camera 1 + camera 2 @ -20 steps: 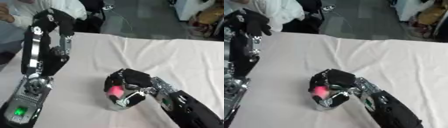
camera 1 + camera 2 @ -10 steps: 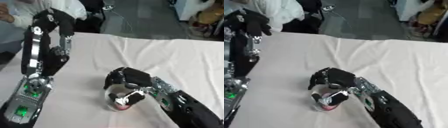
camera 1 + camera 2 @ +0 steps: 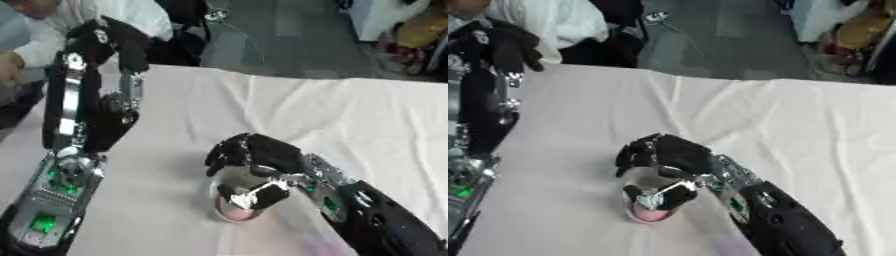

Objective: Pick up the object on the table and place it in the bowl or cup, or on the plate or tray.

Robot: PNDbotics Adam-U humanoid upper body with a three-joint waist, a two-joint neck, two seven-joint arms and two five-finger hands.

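A small pale cup (image 3: 633, 204) stands on the white tablecloth near the front. A pink object (image 3: 651, 215) lies inside it at the bottom. My right hand (image 3: 262, 155) hovers directly over the cup, its black fingers (image 3: 229, 150) spread over the far rim and its thumb (image 3: 255, 194) above the cup's mouth, holding nothing. My left arm stands raised at the left edge, with the left hand (image 3: 118, 40) hanging relaxed at the top, far from the cup.
The white tablecloth (image 3: 350, 115) covers the table, with bare cloth to the right and behind the cup. The left forearm (image 3: 61, 190) with green lights fills the lower left. A person sits beyond the far left corner.
The pink object was held in my right hand's fingers above the cup; it has dropped into the cup, and the fingers have spread open above it. The left arm stayed still.
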